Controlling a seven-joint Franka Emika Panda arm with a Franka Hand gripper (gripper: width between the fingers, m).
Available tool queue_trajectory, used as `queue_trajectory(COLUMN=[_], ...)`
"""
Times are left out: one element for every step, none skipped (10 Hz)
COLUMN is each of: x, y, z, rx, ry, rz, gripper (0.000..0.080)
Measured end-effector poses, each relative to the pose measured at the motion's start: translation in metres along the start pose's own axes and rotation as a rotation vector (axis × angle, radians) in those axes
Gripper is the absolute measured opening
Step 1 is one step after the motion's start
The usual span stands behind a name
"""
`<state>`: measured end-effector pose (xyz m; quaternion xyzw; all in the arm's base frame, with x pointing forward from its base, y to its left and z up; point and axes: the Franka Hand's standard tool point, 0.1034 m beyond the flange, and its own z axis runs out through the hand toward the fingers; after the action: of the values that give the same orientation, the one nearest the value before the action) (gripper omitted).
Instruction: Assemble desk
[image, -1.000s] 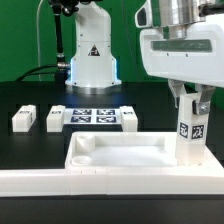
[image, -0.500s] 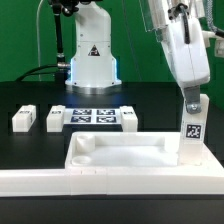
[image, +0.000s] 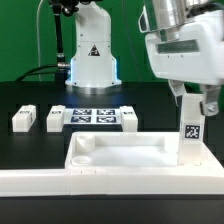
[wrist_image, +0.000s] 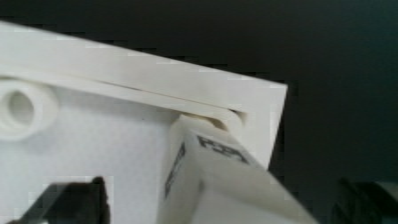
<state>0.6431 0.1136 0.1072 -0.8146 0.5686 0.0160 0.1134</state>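
Observation:
The white desk top (image: 120, 155) lies rim up near the front. One square leg (image: 190, 130) with a tag stands upright in its corner at the exterior view's right. My gripper (image: 192, 103) is straight above that leg, a finger on each side of its upper end. In the wrist view the leg (wrist_image: 222, 175) rises from the corner socket of the desk top (wrist_image: 107, 150). The dark fingers (wrist_image: 71, 200) stand apart from the leg's sides, with white top showing between them, so my gripper (wrist_image: 217, 200) looks open. A round socket (wrist_image: 22, 105) shows beside it.
Two loose legs (image: 23, 118) (image: 55, 118) lie on the black table at the exterior view's left. The marker board (image: 95, 116) lies behind the desk top. The long white rail (image: 100, 185) runs along the front. The arm's base (image: 90, 60) stands at the back.
The wrist turned about the upright leg half a second ago and has now turned back to its earlier heading. The leg stays in the corner socket.

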Motion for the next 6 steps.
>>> queue_trajectory(x=[0.0005, 0.0012, 0.0013, 0.0027, 0.0062, 0.0063], y=[-0.0003, -0.0001, -0.0001, 0.0014, 0.0047, 0.0023], z=[0.0006, 0.0006, 0.0006, 0.0006, -0.0001, -0.001], rx=[0.001, 0.001, 0.0, -0.012, -0.062, -0.098], ry=[0.001, 0.002, 0.002, 0.007, 0.027, 0.037], rz=[-0.058, -0.112, -0.184, -0.294, -0.553, -0.736], gripper=[0.0641, 0.0648, 0.0648, 0.0649, 0.0649, 0.0649])
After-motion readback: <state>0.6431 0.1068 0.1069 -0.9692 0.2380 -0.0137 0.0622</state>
